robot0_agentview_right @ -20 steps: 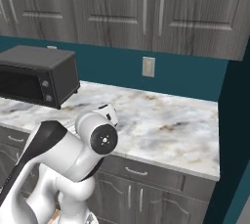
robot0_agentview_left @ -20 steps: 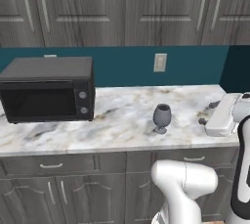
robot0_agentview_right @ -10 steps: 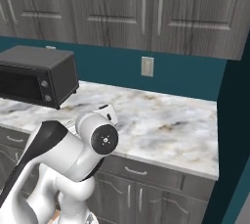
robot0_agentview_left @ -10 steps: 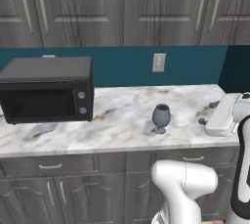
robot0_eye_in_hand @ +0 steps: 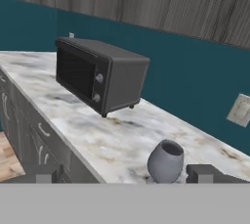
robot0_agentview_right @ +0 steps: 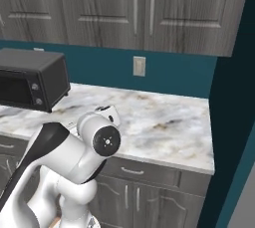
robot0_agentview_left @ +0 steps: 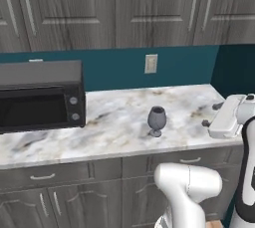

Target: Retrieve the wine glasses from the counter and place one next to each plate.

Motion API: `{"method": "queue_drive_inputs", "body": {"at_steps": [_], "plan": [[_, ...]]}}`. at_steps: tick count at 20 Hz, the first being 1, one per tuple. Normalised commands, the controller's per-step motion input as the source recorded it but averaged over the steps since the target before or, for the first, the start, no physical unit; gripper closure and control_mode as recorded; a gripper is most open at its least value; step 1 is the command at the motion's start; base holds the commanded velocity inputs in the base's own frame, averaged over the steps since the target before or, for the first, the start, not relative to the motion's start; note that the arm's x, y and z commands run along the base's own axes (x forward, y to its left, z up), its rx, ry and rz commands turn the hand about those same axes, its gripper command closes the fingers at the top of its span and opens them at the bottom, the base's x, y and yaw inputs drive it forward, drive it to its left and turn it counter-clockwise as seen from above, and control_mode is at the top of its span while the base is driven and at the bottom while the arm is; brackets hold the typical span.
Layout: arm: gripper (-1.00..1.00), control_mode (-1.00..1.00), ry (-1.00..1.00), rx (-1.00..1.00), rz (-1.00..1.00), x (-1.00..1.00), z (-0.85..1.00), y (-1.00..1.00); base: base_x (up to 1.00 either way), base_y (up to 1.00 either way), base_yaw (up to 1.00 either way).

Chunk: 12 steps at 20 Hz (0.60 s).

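Pincer (robot0_eye_in_hand: 125, 173) wide open, wine glass (robot0_eye_in_hand: 165, 161) foot cut off btw fingertips

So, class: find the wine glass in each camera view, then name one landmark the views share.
Left base view: wine glass stands centre-right on the counter.
Right base view: I can't pick it out; the arm covers that stretch of counter.
Hand view: bottom centre-right, beside the right fingertip.
Shared landmark: the black microwave.

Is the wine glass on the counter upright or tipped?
Upright: the wine glass stands on its foot on the counter, bowl opening facing up.
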Motion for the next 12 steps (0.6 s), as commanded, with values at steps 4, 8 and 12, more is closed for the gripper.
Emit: {"method": "queue_drive_inputs", "body": {"at_steps": [4,8,12], "plan": [[-1.00,1.00,0.00,0.00,0.00,0.00,0.00,0.00,0.00,0.00,-0.23],[-1.00,-1.00,0.04,0.00,-0.06,0.09,-0.19,0.00,0.00,0.00,-0.05],[-1.00,-1.00,0.09,0.00,0.04,0.26,-0.38,0.00,0.00,0.00,0.00]]}}
